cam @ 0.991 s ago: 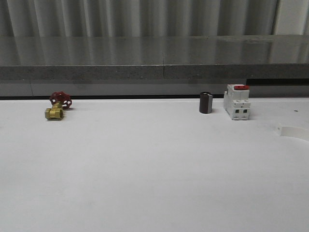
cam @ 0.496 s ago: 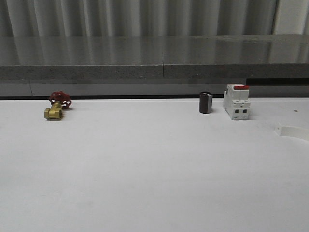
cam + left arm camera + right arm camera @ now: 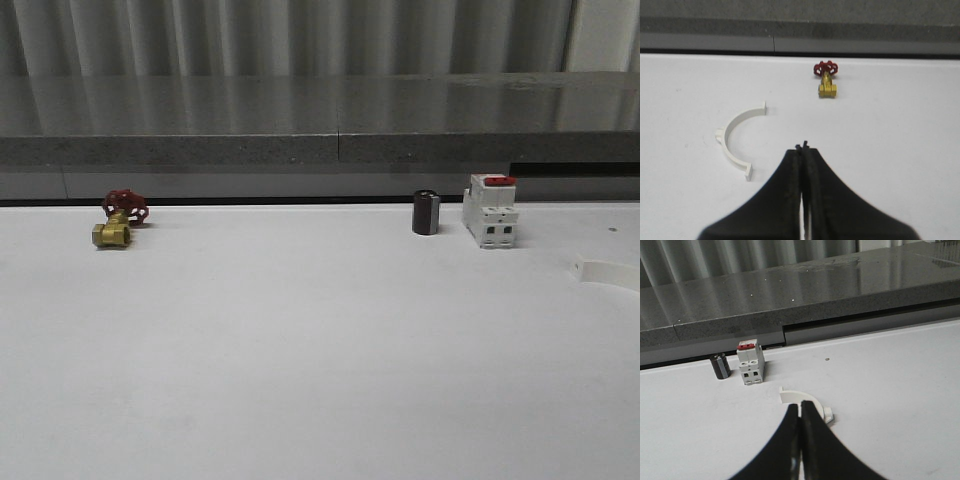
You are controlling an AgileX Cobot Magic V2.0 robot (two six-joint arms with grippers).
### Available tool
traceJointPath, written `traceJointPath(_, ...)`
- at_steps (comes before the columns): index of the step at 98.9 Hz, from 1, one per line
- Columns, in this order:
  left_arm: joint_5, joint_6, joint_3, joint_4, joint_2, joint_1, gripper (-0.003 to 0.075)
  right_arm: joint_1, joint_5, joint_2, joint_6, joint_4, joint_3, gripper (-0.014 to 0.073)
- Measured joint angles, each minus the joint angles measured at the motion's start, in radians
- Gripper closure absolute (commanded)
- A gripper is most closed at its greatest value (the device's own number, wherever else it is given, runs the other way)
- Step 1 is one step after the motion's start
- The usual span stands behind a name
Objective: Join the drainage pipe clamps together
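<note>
Left wrist view: the left gripper (image 3: 804, 146) is clenched, empty, with one clamp (image 3: 736, 141) just beside it on the table (image 3: 890, 130), ends pointing toward the fingers' side; a valve (image 3: 826, 79) lies beyond. The right gripper (image 3: 799, 416) is likewise clenched and empty, the second clamp (image 3: 805, 401) directly ahead, the breaker (image 3: 750, 362) farther off. Open each gripper first, then grasp mid-arc, clear of the flanges. Both clamps are thin white half-rings with an outer tab.

No shift of clamp (image 3: 608, 272).
</note>
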Motion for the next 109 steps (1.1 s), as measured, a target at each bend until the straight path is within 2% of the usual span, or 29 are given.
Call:
traceJointPath(23, 0.06, 0.0, -0.079, -0.002, 0.188, 0.0, 0.0738, 0.0, 0.0, 0.0, 0.0, 0.0, 0.0, 0.0711)
traceJointPath(30, 0.065, 0.0, -0.081, -0.011, 0.222, 0.0, 0.0706, 0.0, 0.0, 0.0, 0.0, 0.0, 0.0, 0.0711)
traceJointPath(40, 0.071, 0.0, -0.081, -0.031, 0.25, 0.0, 0.056, 0.0, 0.0, 0.0, 0.0, 0.0, 0.0, 0.0711)
traceJointPath(56, 0.075, 0.0, -0.081, -0.044, 0.258, 0.0, 0.0223, 0.0, 0.0, 0.0, 0.0, 0.0, 0.0, 0.0711)
traceJointPath(62, 0.075, 0.0, -0.081, -0.051, 0.258, 0.0, 0.0166, 0.0, 0.0, 0.0, 0.0, 0.0, 0.0, 0.0711)
traceJointPath(85, 0.078, 0.0, -0.086, -0.083, 0.263, 0.006, 0.0153, 0.0, 0.0, 0.0, 0.0, 0.0, 0.0, 0.0711)
traceJointPath(109, 0.17, 0.027, -0.237, -0.045, 0.401, 0.123, 0.0153, 0.0, 0.0, 0.0, 0.0, 0.0, 0.0, 0.0711)
